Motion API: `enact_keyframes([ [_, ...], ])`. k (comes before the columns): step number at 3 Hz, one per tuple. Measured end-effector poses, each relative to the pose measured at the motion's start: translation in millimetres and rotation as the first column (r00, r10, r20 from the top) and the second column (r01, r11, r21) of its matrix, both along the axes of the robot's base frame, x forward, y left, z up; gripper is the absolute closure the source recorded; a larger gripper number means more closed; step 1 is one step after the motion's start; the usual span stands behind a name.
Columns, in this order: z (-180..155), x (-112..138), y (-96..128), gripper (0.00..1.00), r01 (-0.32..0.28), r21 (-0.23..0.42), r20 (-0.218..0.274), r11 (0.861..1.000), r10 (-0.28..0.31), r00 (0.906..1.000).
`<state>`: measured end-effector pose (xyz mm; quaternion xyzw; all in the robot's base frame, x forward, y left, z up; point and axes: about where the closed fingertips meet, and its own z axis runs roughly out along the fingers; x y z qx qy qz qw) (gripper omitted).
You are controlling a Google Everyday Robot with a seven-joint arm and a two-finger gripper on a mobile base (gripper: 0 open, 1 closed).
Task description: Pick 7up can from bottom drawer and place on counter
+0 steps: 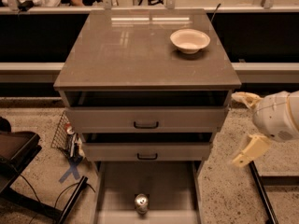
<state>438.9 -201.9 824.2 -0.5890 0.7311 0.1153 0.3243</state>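
The 7up can (141,203) stands upright on the floor of the pulled-out bottom drawer (121,185), near its front edge, silver top showing. The counter (140,55) is the glossy grey-brown top of the cabinet. My gripper (241,129) hangs to the right of the cabinet at the height of the upper drawers. Its two cream fingers (250,149) are spread apart with nothing between them. It is well above and to the right of the can.
A white bowl (190,40) sits on the counter's back right. The two upper drawers (146,118) are slightly ajar. A wire basket (63,134), a blue floor mark (70,171) and dark equipment with cables (18,157) lie left. A black bar (261,190) lies right.
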Motion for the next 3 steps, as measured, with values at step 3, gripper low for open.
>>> enact_keyframes([
  [3, -104.8, 31.3, 9.0, 0.0, -0.187, 0.205, 0.349, 0.961, 0.107, 0.9309],
])
